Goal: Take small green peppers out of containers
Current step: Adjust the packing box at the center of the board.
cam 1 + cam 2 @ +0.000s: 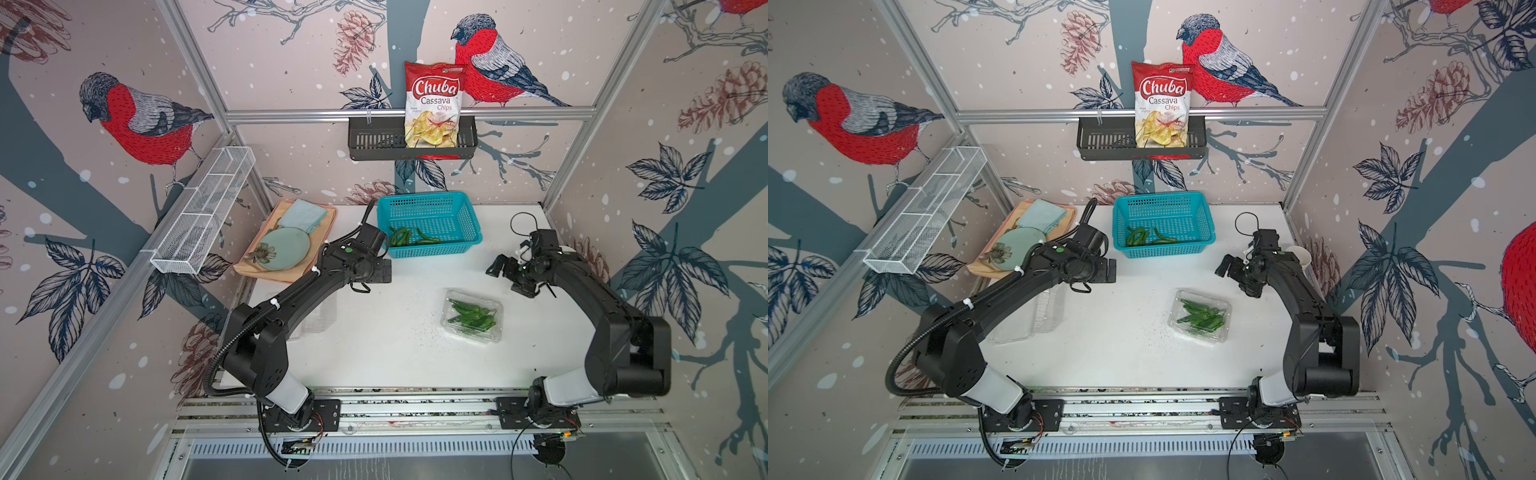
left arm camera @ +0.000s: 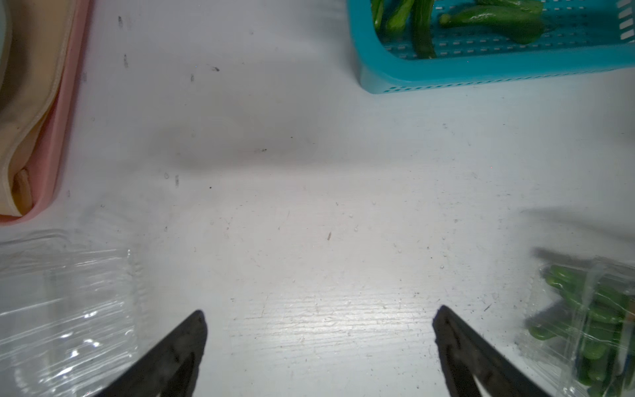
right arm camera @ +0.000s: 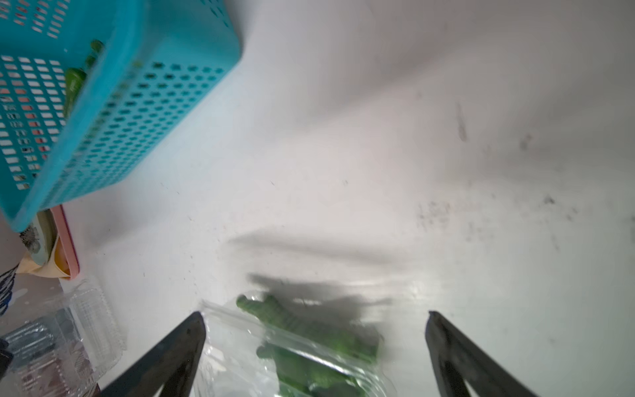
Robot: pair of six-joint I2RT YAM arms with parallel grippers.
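Observation:
A clear container (image 1: 471,316) (image 1: 1200,316) lies on the white table (image 1: 395,345) with several small green peppers (image 1: 473,316) (image 3: 309,330) inside, its lid down over them. Another clear container (image 1: 1034,316) (image 2: 62,309) sits empty, partly under the left arm. More peppers (image 1: 409,237) (image 2: 498,17) lie in the teal basket (image 1: 428,195). My left gripper (image 1: 385,271) (image 2: 319,319) is open over bare table between the two containers. My right gripper (image 1: 509,278) (image 3: 314,318) is open, hovering just behind the full container (image 3: 240,361), holding nothing.
A pink tray (image 1: 286,272) with a plate and a folded cloth sits at the back left. A black wall basket (image 1: 374,141) holds a chips bag (image 1: 434,104). A white wire shelf (image 1: 203,208) hangs on the left wall. A white cup (image 1: 1300,255) stands behind the right arm.

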